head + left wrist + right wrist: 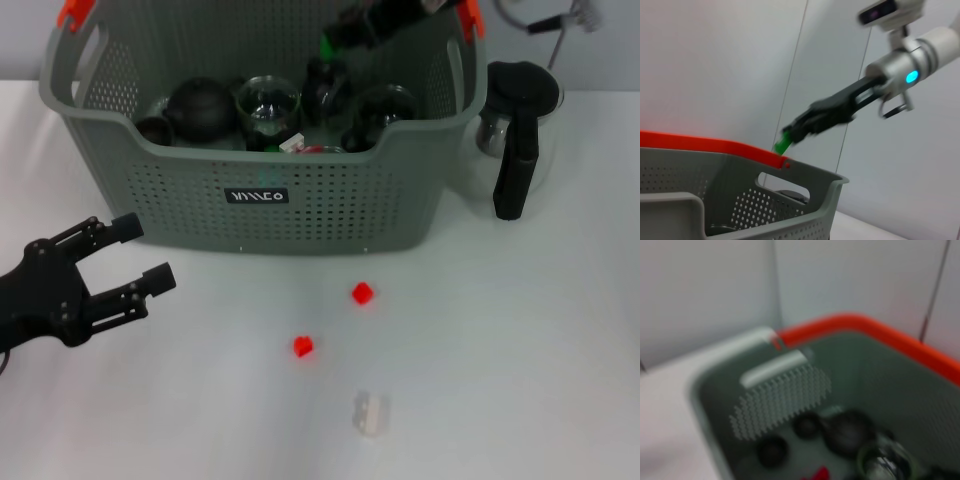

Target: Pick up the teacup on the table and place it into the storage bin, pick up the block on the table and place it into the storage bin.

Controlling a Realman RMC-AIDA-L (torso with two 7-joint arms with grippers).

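- The worktop (560, 330) is white and carries the storage bin (330, 215) at its far side; the near half is mostly bare, leaving open room for lateral travel.
- The storage bin, grey and perforated with orange handle clips, already holds several dark teaware pieces and clear glass cups. Its near rim dips in the middle, and its top is unobstructed apart from the right arm.
- A glass jug (515, 130) with a black handle stands just beside the bin's right end, restricting approach from that side.
- The right end effector (790, 137) hangs over the bin's far right portion, above the rim. It is closed on a small green block (327, 45), which sits directly above the bin interior; release calls only for opening the fingers, with a short descent optional.
- The left end effector (135, 258) is held well above the worktop, in front of the bin's left corner, fingers spread wide and holding nothing.
- Two red blocks (362, 293) lie on the worktop in front of the bin, well apart from both end effectors; they lie to the right of the left end effector, which appears the nearer one.
- A pale block (371, 412) lies nearer the front edge, beyond the red pair.
- No teacup is visible on the worktop.
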